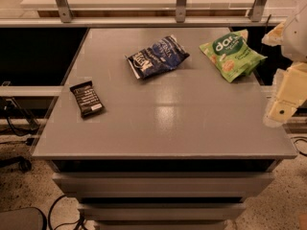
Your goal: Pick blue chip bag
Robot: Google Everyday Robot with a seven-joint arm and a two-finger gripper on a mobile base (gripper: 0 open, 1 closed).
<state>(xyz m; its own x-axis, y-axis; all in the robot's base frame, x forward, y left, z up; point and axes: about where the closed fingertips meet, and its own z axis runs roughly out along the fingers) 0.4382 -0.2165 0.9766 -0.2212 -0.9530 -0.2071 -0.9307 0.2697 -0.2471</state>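
Gray desk (163, 128): black bar wrapper (86, 98) lies flat near the left edge. The blue chip bag (157, 56) is crinkled and lies at far centre, with the light green snack bag (231, 54) to its right, apart from it. Pincer (283, 104) hangs off the desk's right edge, well apart from the blue chip bag; spread wide open.

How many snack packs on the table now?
3: blue chip bag back centre, green bag back right, black bar wrapper left. None look hidden. Pincer hovers right of the table.
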